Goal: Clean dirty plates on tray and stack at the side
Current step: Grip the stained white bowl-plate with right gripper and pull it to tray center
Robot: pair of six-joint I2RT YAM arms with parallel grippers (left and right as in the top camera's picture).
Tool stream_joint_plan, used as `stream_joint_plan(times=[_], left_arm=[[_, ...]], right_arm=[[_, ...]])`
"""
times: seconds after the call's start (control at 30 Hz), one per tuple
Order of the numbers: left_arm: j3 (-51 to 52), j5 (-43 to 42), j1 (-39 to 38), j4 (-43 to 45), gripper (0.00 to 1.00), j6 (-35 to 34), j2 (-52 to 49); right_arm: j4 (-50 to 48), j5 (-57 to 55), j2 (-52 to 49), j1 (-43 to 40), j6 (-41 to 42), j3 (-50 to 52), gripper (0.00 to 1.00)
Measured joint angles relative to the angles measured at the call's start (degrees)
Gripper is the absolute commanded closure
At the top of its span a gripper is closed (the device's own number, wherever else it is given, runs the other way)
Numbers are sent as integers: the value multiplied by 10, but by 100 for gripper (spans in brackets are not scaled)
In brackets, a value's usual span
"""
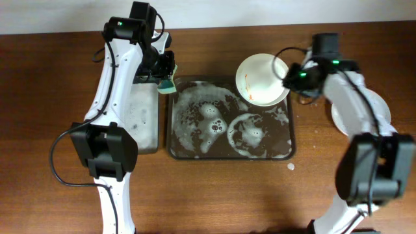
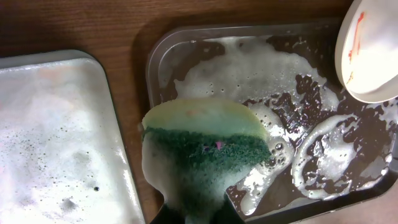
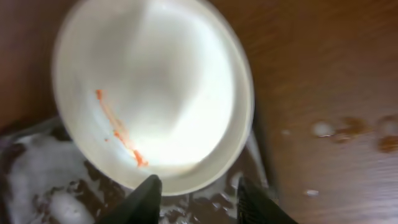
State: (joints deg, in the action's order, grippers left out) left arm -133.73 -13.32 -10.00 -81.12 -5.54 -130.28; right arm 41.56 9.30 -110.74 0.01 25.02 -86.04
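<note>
The round white shallow plate with a thin orange streak [image 3: 155,93] is just beside my part-open right claw [image 3: 199,183]. It is tilted over the far right corner of the wide dark rectangular tray [image 1: 171,146]. Below and to the left of that claw, white soap foam [image 1: 201,110] covers most of the tray's floor, and part of it forms a ring. On the claw's other side, outside the tray, a second white plate [image 1: 383,112] rests on the brown wooden table [image 1: 214,195], partly hidden by the right arm. My left claw [image 2: 196,218] is closed on a foamy yellow-and-green sponge [image 2: 205,143] over the tray's far left corner. Just beside that claw, away from the wide tray, sits a narrower grey tray [image 1: 146,123], its floor coated with pale foam and dark specks.
</note>
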Motion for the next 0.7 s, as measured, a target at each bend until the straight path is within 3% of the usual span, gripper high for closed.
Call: stream_joint_plan(times=[0.4, 0.7], left_arm=[[0, 0, 0, 0, 94, 0, 0], [0, 0, 0, 0, 94, 0, 0]], right_arm=[[23, -24, -91, 55, 21, 0, 62], [137, -16, -91, 65, -1, 0, 62]])
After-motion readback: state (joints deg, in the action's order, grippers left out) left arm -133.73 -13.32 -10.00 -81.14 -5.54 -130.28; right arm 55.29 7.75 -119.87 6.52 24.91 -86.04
